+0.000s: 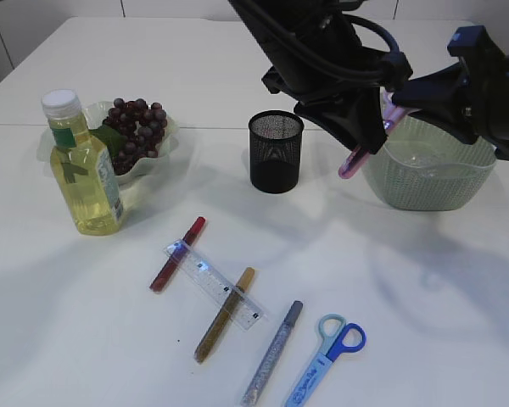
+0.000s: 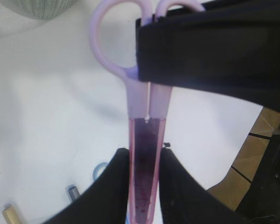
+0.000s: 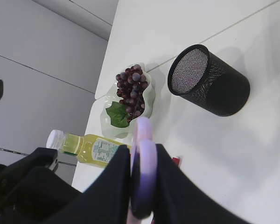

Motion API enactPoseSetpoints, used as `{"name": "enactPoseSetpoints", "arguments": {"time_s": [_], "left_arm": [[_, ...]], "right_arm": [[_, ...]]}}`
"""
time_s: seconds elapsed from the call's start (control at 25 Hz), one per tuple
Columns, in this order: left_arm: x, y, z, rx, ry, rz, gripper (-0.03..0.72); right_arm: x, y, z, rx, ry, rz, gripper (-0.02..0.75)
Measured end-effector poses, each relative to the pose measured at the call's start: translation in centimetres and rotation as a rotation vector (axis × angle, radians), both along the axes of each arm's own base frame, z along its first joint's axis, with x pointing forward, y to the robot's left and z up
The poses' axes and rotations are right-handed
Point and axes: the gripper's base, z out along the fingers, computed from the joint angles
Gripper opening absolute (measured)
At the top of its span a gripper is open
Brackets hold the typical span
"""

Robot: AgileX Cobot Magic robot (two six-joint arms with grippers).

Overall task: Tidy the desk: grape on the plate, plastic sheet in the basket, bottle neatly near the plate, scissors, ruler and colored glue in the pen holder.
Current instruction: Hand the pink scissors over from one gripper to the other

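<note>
Both grippers met at the upper right of the exterior frame. The left gripper [image 2: 144, 186] pinched the sheathed blade of the pink scissors [image 2: 146, 135], while the right gripper [image 3: 142, 186] clamped their handle loop. They hung tilted between the pen holder [image 1: 276, 152] and the basket [image 1: 430, 174]. Grapes [image 1: 137, 125] lay on the plate [image 1: 175, 136] at upper left, bottle [image 1: 82, 165] just beside. The ruler [image 1: 214, 284], 3 glue pens [image 1: 176, 253] and blue scissors [image 1: 327, 359] lay at lower centre.

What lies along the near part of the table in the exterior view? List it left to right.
Red glue pen → clear ruler → gold glue pen → silver glue pen → blue scissors.
</note>
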Motion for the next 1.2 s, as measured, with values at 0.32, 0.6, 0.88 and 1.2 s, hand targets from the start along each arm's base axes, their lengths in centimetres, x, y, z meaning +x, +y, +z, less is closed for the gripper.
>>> {"name": "enactPoseSetpoints", "arguments": {"time_s": [0.32,0.6,0.88,1.2], "left_arm": [[-0.01,-0.01,0.01,-0.001,0.001,0.0,0.141],[-0.02,-0.02,0.02,-0.003,0.003,0.0,0.145],[-0.03,-0.03,0.02,-0.005,0.004,-0.001,0.151],[-0.07,-0.07,0.05,-0.009,0.008,-0.001,0.152]], "right_arm": [[0.0,0.0,0.0,0.002,0.001,-0.001,0.135],[0.0,0.0,0.0,0.002,0.001,-0.001,0.135],[0.0,0.0,0.0,0.002,0.001,-0.001,0.135],[0.0,0.0,0.0,0.002,0.001,-0.001,0.134]]}}
